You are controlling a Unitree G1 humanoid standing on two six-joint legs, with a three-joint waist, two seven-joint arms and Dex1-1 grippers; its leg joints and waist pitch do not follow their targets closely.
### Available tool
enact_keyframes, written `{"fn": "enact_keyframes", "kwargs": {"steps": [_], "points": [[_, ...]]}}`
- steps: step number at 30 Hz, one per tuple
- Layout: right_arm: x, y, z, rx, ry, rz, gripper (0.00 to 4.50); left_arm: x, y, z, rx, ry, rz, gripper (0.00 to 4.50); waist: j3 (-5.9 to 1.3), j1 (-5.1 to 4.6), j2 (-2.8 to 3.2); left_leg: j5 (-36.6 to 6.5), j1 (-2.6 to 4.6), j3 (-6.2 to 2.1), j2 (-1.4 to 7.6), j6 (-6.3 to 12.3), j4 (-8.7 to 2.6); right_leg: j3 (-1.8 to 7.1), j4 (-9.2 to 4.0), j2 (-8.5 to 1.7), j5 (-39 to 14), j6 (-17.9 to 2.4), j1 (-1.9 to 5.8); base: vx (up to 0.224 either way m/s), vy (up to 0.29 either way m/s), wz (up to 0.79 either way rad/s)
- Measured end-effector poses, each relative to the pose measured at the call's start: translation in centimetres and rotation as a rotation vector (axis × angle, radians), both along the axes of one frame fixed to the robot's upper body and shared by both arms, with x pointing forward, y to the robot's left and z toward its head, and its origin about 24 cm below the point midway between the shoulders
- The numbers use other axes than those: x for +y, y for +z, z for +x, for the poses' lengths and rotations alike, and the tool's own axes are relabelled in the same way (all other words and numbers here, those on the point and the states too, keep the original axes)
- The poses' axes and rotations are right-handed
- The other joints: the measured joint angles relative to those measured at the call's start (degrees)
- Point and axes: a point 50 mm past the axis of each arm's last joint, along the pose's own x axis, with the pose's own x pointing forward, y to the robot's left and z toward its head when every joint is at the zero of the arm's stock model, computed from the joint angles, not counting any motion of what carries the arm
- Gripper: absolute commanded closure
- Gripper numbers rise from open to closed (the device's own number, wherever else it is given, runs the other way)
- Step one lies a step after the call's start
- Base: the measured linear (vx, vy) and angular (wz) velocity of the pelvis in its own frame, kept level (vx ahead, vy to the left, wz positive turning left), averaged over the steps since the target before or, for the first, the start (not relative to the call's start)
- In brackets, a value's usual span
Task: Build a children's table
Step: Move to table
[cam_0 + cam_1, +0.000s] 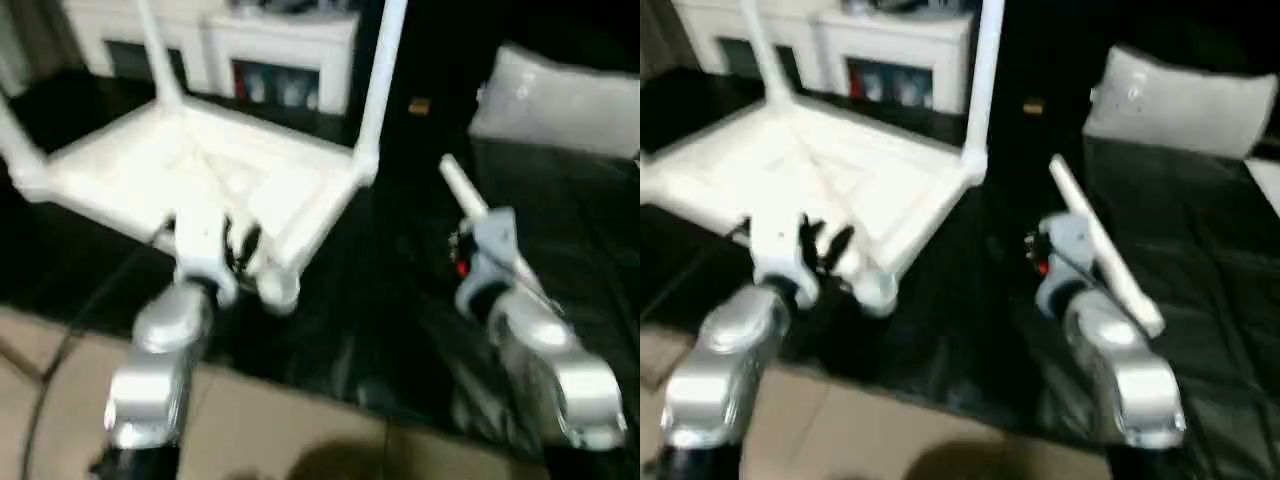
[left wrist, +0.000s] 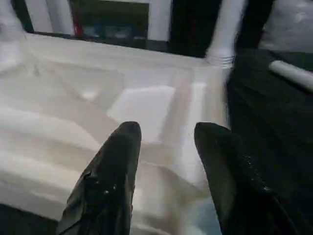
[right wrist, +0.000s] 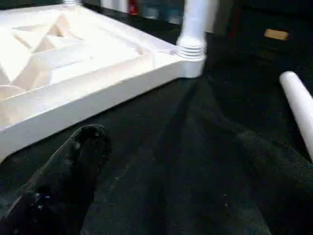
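The children's table [image 1: 210, 180] is seen upside down on a black sheet [image 1: 400, 300], left of centre, its ribbed underside facing up. Three legs are seen standing upright in corner sockets: one at the far right corner [image 1: 378, 80], one at the far side [image 1: 158, 55], one at the left edge [image 1: 15, 140]. The near right socket [image 1: 278, 288] is seen without a leg. A fourth, loose leg [image 1: 1102, 245] is seen to the right of the table, close beside the right gripper [image 3: 205, 147]; whether it is held cannot be told, though the jaws are spread wide. The left gripper [image 2: 166, 147] is poised over the tabletop's near edge, its jaws part open and nothing held between them. The step in hand is judged to be the fitting of the last leg. Next, the loose leg must be grasped, stood upright over the near right socket and screwed in while the top is steadied.
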Motion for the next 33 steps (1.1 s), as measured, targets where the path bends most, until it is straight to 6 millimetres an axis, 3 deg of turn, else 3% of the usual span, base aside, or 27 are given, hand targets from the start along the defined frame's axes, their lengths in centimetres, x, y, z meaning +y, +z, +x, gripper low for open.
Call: {"fn": "enact_keyframes", "kwargs": {"steps": [1, 2, 4, 5, 6, 7, 8, 9, 10, 11, 12, 13, 14, 15, 16, 17, 18, 19, 20, 21, 22, 23, 24, 25, 28, 31, 33], "points": [[0.2, 0.1, 0.1, -0.004, 0.009, -0.001, 0.0, 0.2, 0.0, 0.0, -0.001, 0.002, 0.008, 2.08, 0.35, -0.28, 1.1, 0.8, -0.01, -1.03, 1.45, -2.04, -0.57, -2.73, -1.5, 0.15, 0.4, -0.6, 1.51, -0.11, -0.144, 0.52], [0.5, 0.2, 0.2, -0.008, 0.019, 0.003, 0.0, 0.4, 0.1, 0.1, -0.002, 0.009, 0.016, 2.08, 0.77, -0.51, 1.97, 1.4, -0.05, -2.73, 1.8, -2.92, -0.83, -3.69, -1.57, 0.95, -0.4, -0.8, 2.56, -0.08, -0.119, 0.6], [1.1, 0.2, 0.2, -0.01, 0.038, 0.014, 0.0, 1.1, 0.2, 0.1, -0.004, 0.028, 0.031, 2.08, 1.01, -1.37, 2.09, 2.2, -0.11, -5.75, 1.33, -3.85, -1.22, 0.3, 3.49, 3.42, -4.2, -2.9, 2.12, -0.021, -0.147, 0.73], [1.4, 0.2, 0.2, -0.013, 0.045, 0.015, 0.0, 1.6, 0.2, 0.1, -0.003, 0.055, 0.032, 2.08, 0.82, -1.16, 1.59, 3.2, -0.38, -7.6, 0.57, -4.65, -1.74, 3.35, 6.15, 4.09, -5.0, -4.2, 2.36, -0.035, -0.212, 0.77], [1.4, 0.4, 0.3, -0.022, 0.045, 0.016, 0.0, 1.8, 0.3, 0.2, -0.005, 0.062, 0.032, 2.08, 0.49, -0.94, 0.92, 3.9, -0.81, -8.74, -0.43, -5.35, -2.32, 5.25, 4.98, 3.75, -5.7, -5.7, 2.96, -0.063, -0.278, 0.67], [1.4, 0.5, 0.4, -0.032, 0.039, 0.016, 0.0, 1.8, 0.2, 0.2, -0.003, 0.065, 0.031, 2.08, 0.1, -0.45, 0.04, 4.8, -0.9, -9.37, -0.56, -5.88, -3.61, 5.93, 4.52, 3.93, -6.9, -3.6, 2.76, -0.063, -0.278, 0.67], [1.4, 0.5, 0.4, -0.031, 0.035, 0.017, 0.0, 1.8, -0.1, 0.2, 0.01, 0.066, 0.03, 2.08, 0.12, 0.05, 0.07, 5.1, -0.59, -9.19, 0.04, -5.26, -4.63, 5.39, 3.93, 4.26, -6.5, -4.1, 2.91, -0.066, -0.301, 0.42], [1.2, 0.4, 0.3, -0.026, 0.026, 0.014, 0.0, 1.7, -0.1, 0.2, 0.011, 0.065, 0.028, 2.08, 0.07, 0.8, -0.06, 3.6, -0.9, -7.3, 0.75, -2.55, -3.16, 5.17, 3.22, 4.85, -5.9, -4.8, 3.21, -0.014, -0.284, 0.07], [0.7, 0.0, 0.2, -0.01, 0.003, 0.009, 0.0, 1.3, 0.0, 0.2, 0.008, 0.051, 0.024, 2.08, 0.25, 2.07, -0.38, 1.7, -2.47, -2.53, 1.75, 0.56, 5.31, 4.99, 2.49, 5.21, -5.2, -5.0, 3.73, -0.014, -0.284, 0.07], [0.4, -0.2, 0.2, 0.002, -0.014, 0.003, 0.0, 0.9, -0.1, 0.2, 0.009, 0.035, 0.025, 2.08, 0.16, 2.51, -1.01, 1.1, -2.36, 0.13, 1.25, 1.14, 8.97, 4.97, 1.83, 5.28, -4.8, -5.0, 3.93, -0.008, -0.266, -0.07], [0.2, -0.1, 0.2, -0.003, -0.022, 0.0, 0.0, 0.7, 0.1, 0.3, 0.005, 0.027, 0.028, 2.08, -0.06, 2.61, -1.25, 0.4, -1.86, 1.57, 0.21, 1.81, 9.42, 4.7, 1.04, 5.68, -4.1, -5.2, 3.82, -0.053, -0.242, 0.01], [0.1, 0.1, 0.4, -0.011, -0.029, -0.004, 0.0, 0.6, 0.3, 0.4, -0.004, 0.02, 0.035, 2.08, -0.3, 2.48, -0.7, -0.9, -0.56, 2.93, -0.72, 2.16, 7.82, 4.16, -0.34, 6.76, -3.1, -5.6, 3.7, -0.053, -0.242, 0.01], [0.1, 0.1, 0.4, -0.012, -0.032, -0.008, 0.0, 0.6, 0.4, 0.5, -0.007, 0.02, 0.036, 2.08, -0.56, 2.15, -0.02, -1.3, 0.49, 3.27, -1.2, 2.96, 5.27, 3.44, -1.98, 8.23, -2.3, -5.7, 3.82, -0.035, -0.225, 0.06], [0.1, 0.1, 0.4, -0.009, -0.035, -0.009, 0.0, 0.7, 0.4, 0.5, -0.007, 0.022, 0.04, 2.08, -1.04, 1.96, 1.41, -2.9, 1.46, 3.05, -0.7, 3.95, 2.16, 2.23, -4.0, 10.13, -1.0, -5.8, 3.92, -0.004, -0.215, 0.1], [0.4, -0.1, 0.4, 0.002, -0.033, -0.003, 0.0, 0.9, 0.2, 0.5, 0.004, 0.028, 0.045, 2.08, -0.9, 1.29, 1.94, -2.9, 1.55, 2.08, 1.52, 0.94, 1.19, 0.41, -4.08, 10.67, -0.3, -2.0, 3.29, -0.004, -0.215, 0.1], [0.7, -0.2, 0.4, 0.007, -0.024, 0.002, 0.0, 1.0, -0.2, 0.4, 0.019, 0.034, 0.048, 2.08, -1.03, 0.82, 1.94, -2.5, 1.43, 1.91, 2.24, 0.35, 0.99, 0.42, 2.23, 9.41, -2.2, 2.5, 0.81, 0.004, -0.176, 0.04], [1.1, -0.3, 0.4, 0.013, -0.015, 0.006, 0.0, 1.2, -0.4, 0.4, 0.029, 0.042, 0.048, 2.08, -1.12, 0.19, 2.27, -1.9, 1.38, 1.27, 2.64, -0.41, 0.72, 1.2, 8.6, 6.97, -3.4, 4.1, -1.42, -0.034, -0.143, 0.01], [1.1, -0.2, 0.5, 0.01, -0.019, 0.004, 0.0, 1.4, -0.2, 0.5, 0.019, 0.046, 0.053, 2.08, -1.29, 0.07, 1.99, -1.2, 1.24, 1.12, 3.29, -1.44, 0.42, 4.06, 10.59, 3.26, -3.1, 3.7, -3.53, -0.034, -0.143, 0.01], [1.0, 0.1, 0.7, 0.003, -0.028, 0.002, 0.0, 1.5, 0.0, 0.6, 0.01, 0.045, 0.06, 2.08, -1.34, 0.01, 1.87, -1.1, 0.7, 1.1, 3.3, -1.52, 0.29, 5.75, 7.14, 0.33, -2.3, 3.0, -3.59, -0.063, -0.171, 0.08], [1.0, 0.5, 0.9, -0.006, -0.037, 0.0, 0.0, 1.5, 0.3, 0.7, 0.001, 0.041, 0.069, 2.08, -1.39, 0.05, 0.66, -1.0, 0.41, 1.44, 3.2, -1.8, 0.39, 7.27, 2.12, -2.34, -1.2, 2.0, -3.17, -0.077, -0.23, -0.05], [0.8, 0.8, 1.2, -0.012, -0.049, -0.003, 0.0, 1.6, 0.4, 0.7, -0.003, 0.042, 0.075, 2.08, -1.42, 0.3, -0.68, -1.0, -0.15, 1.84, 2.89, -1.58, 0.97, 7.48, -1.05, -4.17, 3.2, 6.2, -3.36, -0.077, -0.23, -0.05], [0.4, 0.5, 1.2, 0.006, -0.066, -0.01, 0.0, 1.4, -0.1, 0.6, 0.015, 0.037, 0.071, 2.08, -1.33, 0.74, -0.64, -0.8, -0.43, 1.42, 3.41, 0.81, 0.72, 7.13, -0.76, -3.71, 3.2, 5.2, -3.39, -0.071, -0.28, -0.08], [-0.2, 0.2, 1.2, 0.027, -0.092, -0.023, 0.0, 0.9, -0.5, 0.5, 0.029, 0.017, 0.073, 2.08, -1.26, 1.19, -0.77, -0.4, 0.13, 1.45, 3.52, 2.87, -0.45, 7.14, -1.08, -3.21, 3.3, 4.6, -3.33, -0.069, -0.3, -0.13], [-0.8, 0.3, 1.5, 0.035, -0.123, -0.034, 0.0, 0.3, -0.4, 0.5, 0.028, -0.014, 0.073, 2.08, -1.26, 1.41, -0.71, 0.4, 0.79, 1.4, 3.78, 2.76, -2.04, 7.15, -1.34, -2.58, 3.7, 4.1, -3.5, -0.069, -0.3, -0.13], [-1.4, 1.2, 2.7, 0.042, -0.177, -0.038, 0.0, 0.2, 0.3, 1.0, 0.014, -0.06, 0.084, 2.08, -1.14, 0.7, 0.31, 2.5, 1.18, 1.34, 5.51, -1.63, -3.58, 7.01, -1.26, -0.84, 4.2, 3.6, -3.95, -0.097, -0.197, -0.13], [-2.0, 2.1, 4.5, 0.095, -0.232, -0.085, 0.0, 0.9, 0.9, 1.5, 0.031, -0.111, 0.147, 1.85, -0.67, -0.33, 1.04, 3.6, 1.0, 1.5, 6.31, -6.84, -3.94, 6.97, -1.15, -0.42, 4.3, 3.7, -4.41, -0.122, -0.039, -0.06], [-2.4, 2.4, 5.1, 0.12, -0.248, -0.111, 0.0, 1.2, 1.1, 1.6, 0.042, -0.139, 0.163, 1.71, -0.21, -0.37, 1.16, 4.1, 0.86, 1.63, 6.34, -7.98, -3.81, 7.06, -1.57, -0.43, 4.3, 3.7, -4.3, -0.111, 0.049, 0.0]]}}
